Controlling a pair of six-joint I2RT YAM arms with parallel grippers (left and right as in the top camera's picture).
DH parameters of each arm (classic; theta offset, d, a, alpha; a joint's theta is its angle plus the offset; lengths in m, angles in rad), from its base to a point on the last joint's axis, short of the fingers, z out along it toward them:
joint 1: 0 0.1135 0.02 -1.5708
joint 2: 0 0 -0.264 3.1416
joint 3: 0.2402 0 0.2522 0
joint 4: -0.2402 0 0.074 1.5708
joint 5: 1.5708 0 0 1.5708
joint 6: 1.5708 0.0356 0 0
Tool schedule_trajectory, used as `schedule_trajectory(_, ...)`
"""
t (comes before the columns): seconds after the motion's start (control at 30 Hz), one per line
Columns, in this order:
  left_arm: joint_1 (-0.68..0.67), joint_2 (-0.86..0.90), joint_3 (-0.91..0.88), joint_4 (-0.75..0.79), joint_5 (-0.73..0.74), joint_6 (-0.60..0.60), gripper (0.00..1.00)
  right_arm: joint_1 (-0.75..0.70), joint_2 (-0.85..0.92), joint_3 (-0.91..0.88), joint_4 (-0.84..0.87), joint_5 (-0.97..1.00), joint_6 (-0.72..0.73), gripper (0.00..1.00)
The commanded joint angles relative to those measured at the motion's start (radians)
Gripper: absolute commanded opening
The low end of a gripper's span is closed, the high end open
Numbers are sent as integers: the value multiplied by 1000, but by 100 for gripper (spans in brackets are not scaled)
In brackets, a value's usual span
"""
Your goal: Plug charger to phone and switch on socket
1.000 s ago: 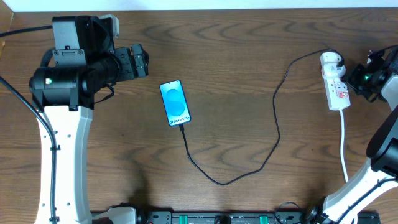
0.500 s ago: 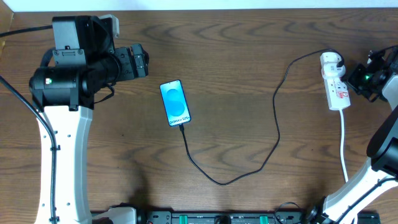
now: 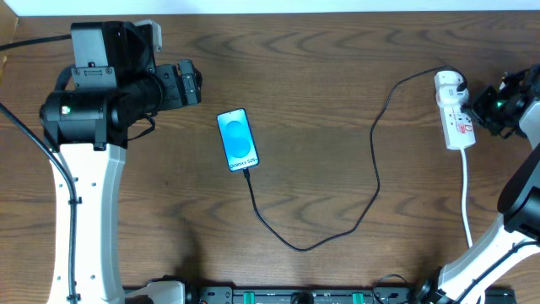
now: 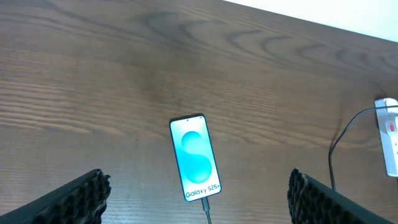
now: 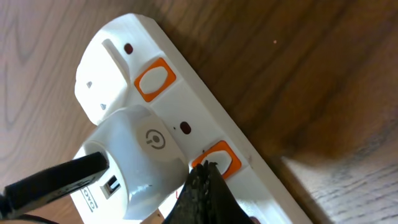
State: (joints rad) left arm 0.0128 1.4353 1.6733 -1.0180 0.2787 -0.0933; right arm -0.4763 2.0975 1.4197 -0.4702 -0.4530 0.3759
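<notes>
The phone (image 3: 237,139) lies on the wooden table with its blue screen lit; it also shows in the left wrist view (image 4: 195,158). The black charger cable (image 3: 371,181) runs from the phone's lower end in a loop to a white adapter (image 3: 452,82) plugged into the white socket strip (image 3: 457,121). My right gripper (image 3: 485,108) is shut, its tip (image 5: 204,180) touching an orange switch (image 5: 217,157) on the strip beside the adapter (image 5: 140,158). My left gripper (image 4: 198,205) is open and empty, held above the table left of the phone.
The strip's white cord (image 3: 467,194) runs toward the table's near edge at the right. A second orange switch (image 5: 155,79) sits farther along the strip. The table's far edge meets a white wall (image 3: 337,6).
</notes>
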Motion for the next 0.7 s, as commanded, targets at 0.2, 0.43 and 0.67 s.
schedule_trajectory(0.2, 3, -5, -3, -3, 0, 2, 93, 35, 46, -15, -16, -45, 100, 1)
schedule_trajectory(0.43, 3, -5, -3, -3, 0, 2, 93, 23, 46, -15, 26, -9, 202, 1)
schedule_trajectory(0.67, 3, -5, -3, -3, 0, 2, 93, 23, 46, -15, 68, -9, 238, 1)
